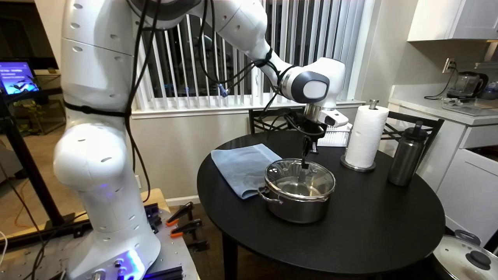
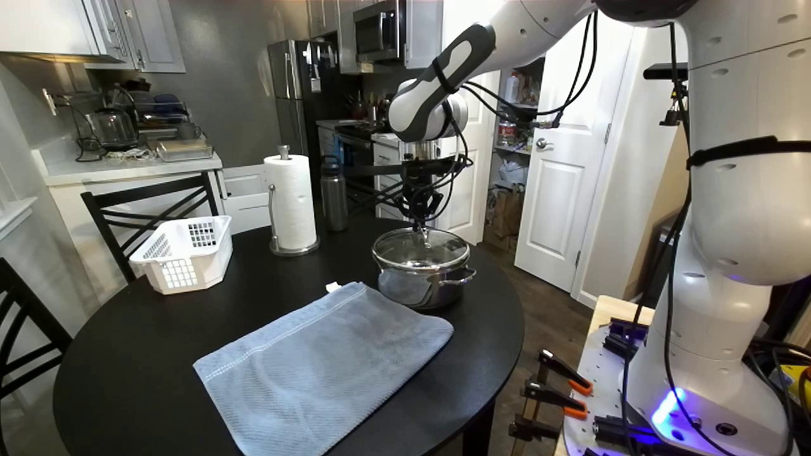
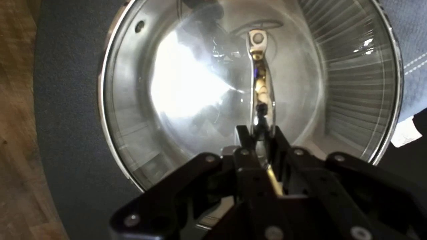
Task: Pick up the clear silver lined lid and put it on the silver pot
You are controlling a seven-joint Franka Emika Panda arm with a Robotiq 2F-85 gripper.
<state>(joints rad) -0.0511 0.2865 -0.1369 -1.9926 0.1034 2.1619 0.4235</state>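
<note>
The clear glass lid (image 1: 286, 177) with a silver rim lies level over the silver pot (image 1: 297, 210); lid (image 2: 405, 252) and pot (image 2: 410, 290) also show in the other exterior picture. Its rim lines up with the pot's rim, but I cannot tell whether it rests fully on it. In the wrist view the lid's arched silver handle (image 3: 262, 88) runs between my fingers, and the pot's inside shows through the glass. My gripper (image 3: 260, 131) is shut on the handle, one black finger against each side. It also shows above the lid in both exterior views (image 1: 305, 164) (image 2: 420, 227).
A blue-grey cloth (image 1: 243, 165) lies beside the pot on the round black table (image 1: 369, 229). A paper towel roll (image 1: 365, 136), a dark metal bottle (image 1: 406, 157) and a white basket (image 2: 187, 253) stand on the table. Chairs surround it.
</note>
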